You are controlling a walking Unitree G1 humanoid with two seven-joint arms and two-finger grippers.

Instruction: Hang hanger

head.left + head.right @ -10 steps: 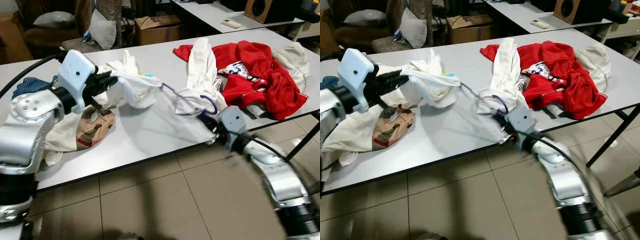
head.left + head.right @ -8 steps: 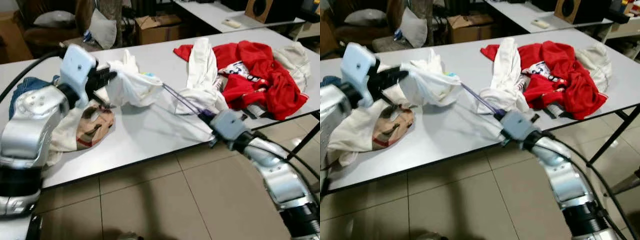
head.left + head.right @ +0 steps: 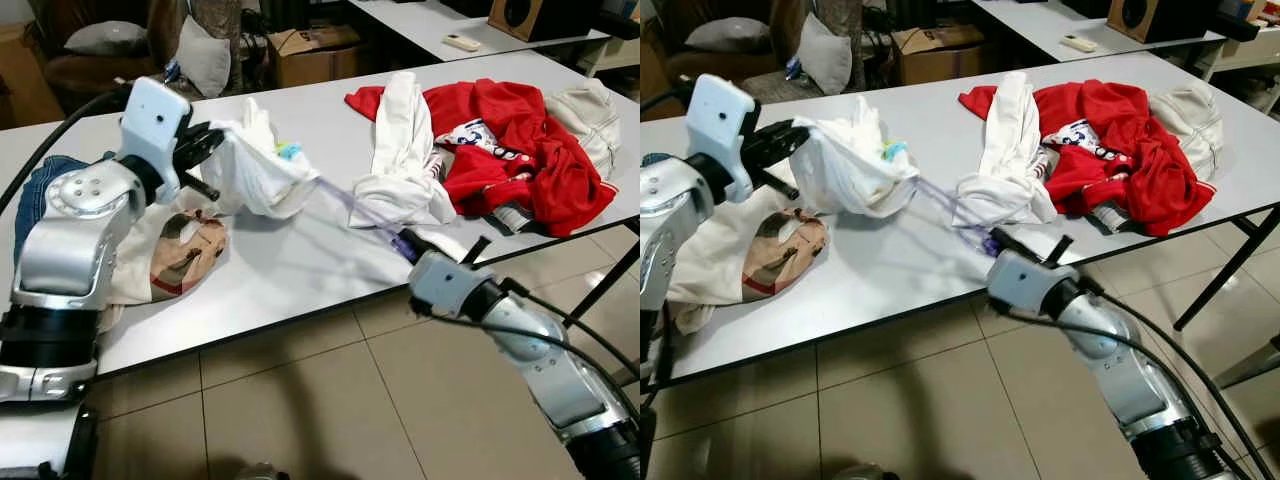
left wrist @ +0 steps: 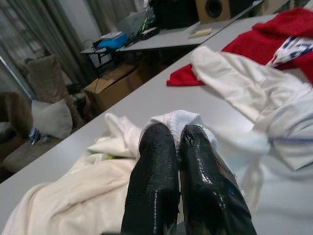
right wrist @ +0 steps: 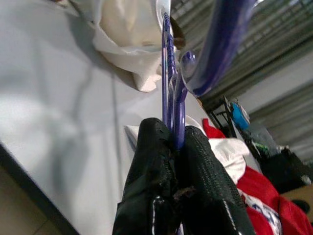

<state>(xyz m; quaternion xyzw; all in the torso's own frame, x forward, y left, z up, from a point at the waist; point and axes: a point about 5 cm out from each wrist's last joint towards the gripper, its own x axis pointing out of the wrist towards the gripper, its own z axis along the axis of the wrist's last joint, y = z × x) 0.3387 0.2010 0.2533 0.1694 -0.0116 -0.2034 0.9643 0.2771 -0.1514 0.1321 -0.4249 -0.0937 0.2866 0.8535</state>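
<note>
We see the purple hanger [image 3: 355,208] stretched low over the grey table [image 3: 290,270], running from the white garment [image 3: 255,165] at about ten o'clock down to our right gripper [image 3: 405,243] at four o'clock, near the table's front edge. In the right wrist view the two black fingers [image 5: 154,176] are pressed together on the hanger's thin purple stem, its hook curling just above them. The far end of the hanger is buried inside the white garment, so we cannot tell how deep it sits.

Our left gripper [image 3: 205,150] is raised over the table's left part, at nine o'clock from the hanger, and its fingers [image 4: 156,171] are closed tight on a fold of that white garment, lifting it off the surface so it hangs as a bunched bag.

Under the left arm lies a cream cloth with a tan-and-red print [image 3: 185,255], and a bit of blue denim [image 3: 40,180] at its nine o'clock. At one o'clock from the hanger a second white shirt [image 3: 405,150] lies draped beside a heap of red clothing [image 3: 510,140], with a pale cream piece [image 3: 590,115] beyond it at the table's right end. Behind the table stand a cardboard box [image 3: 315,45] and an armchair with cushions [image 3: 100,45].
</note>
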